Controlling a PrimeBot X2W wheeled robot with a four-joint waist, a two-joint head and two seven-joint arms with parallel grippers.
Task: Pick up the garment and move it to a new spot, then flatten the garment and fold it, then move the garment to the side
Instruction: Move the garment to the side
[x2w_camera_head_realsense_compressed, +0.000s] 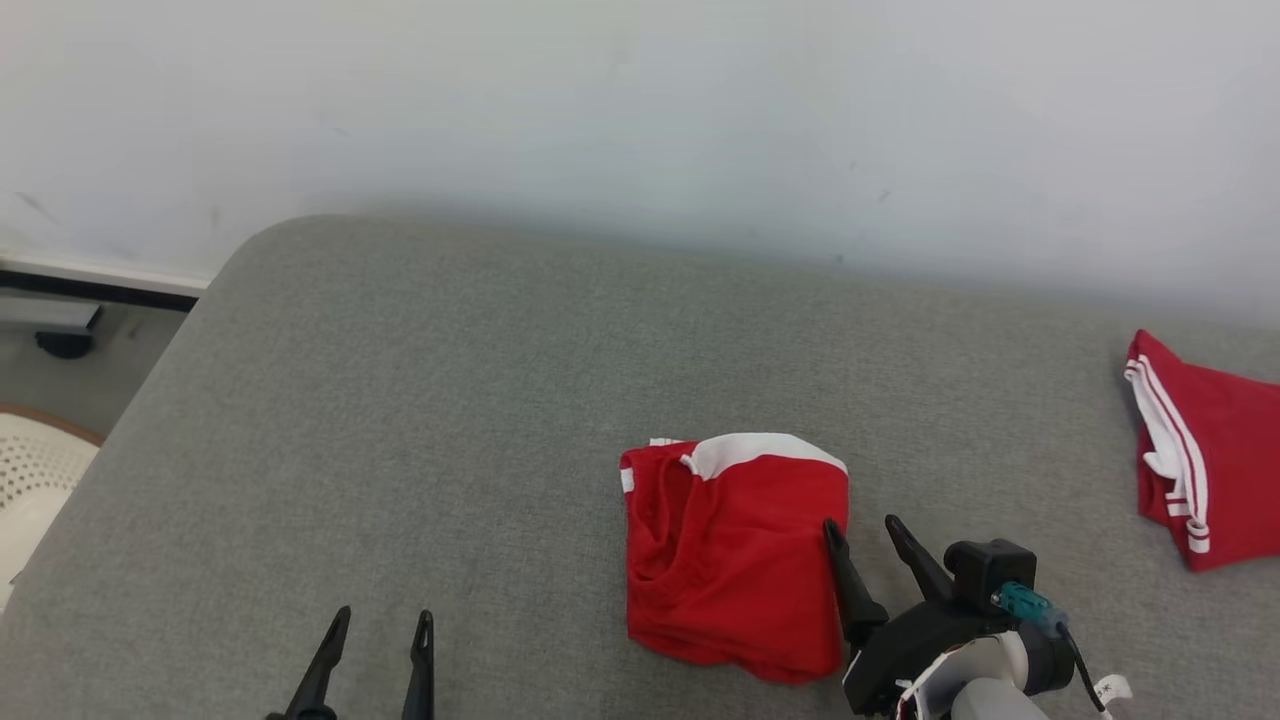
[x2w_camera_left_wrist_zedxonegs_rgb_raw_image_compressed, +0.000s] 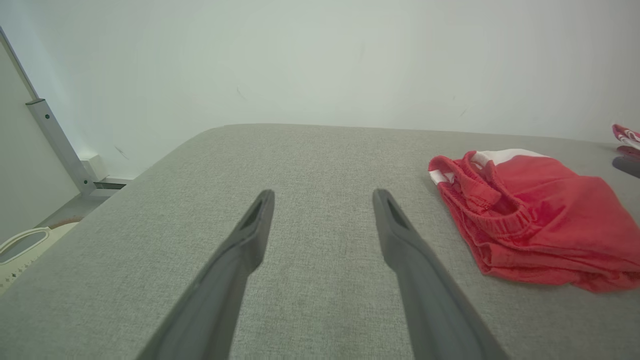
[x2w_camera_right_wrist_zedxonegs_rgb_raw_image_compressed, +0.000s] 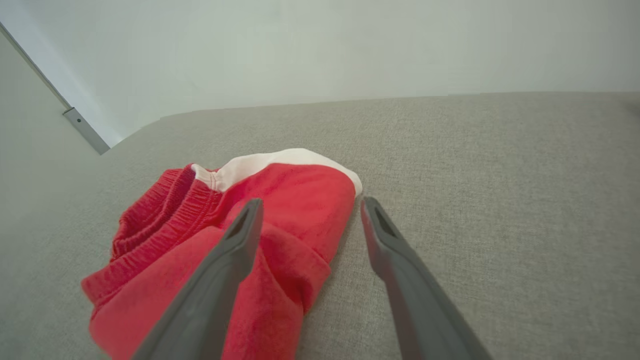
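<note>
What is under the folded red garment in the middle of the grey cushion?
The red garment lies directly on the grey cushion, which shows around it. Its own folded layers stack at the edges. Whether anything lies beneath the cloth cannot be seen.

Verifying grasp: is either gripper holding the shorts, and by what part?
Nothing held: right gripper open at the red shorts' right edge, left gripper open above the grey cushion.

The right claw covers part of the garment; another red garment runs off the right edge.
</note>
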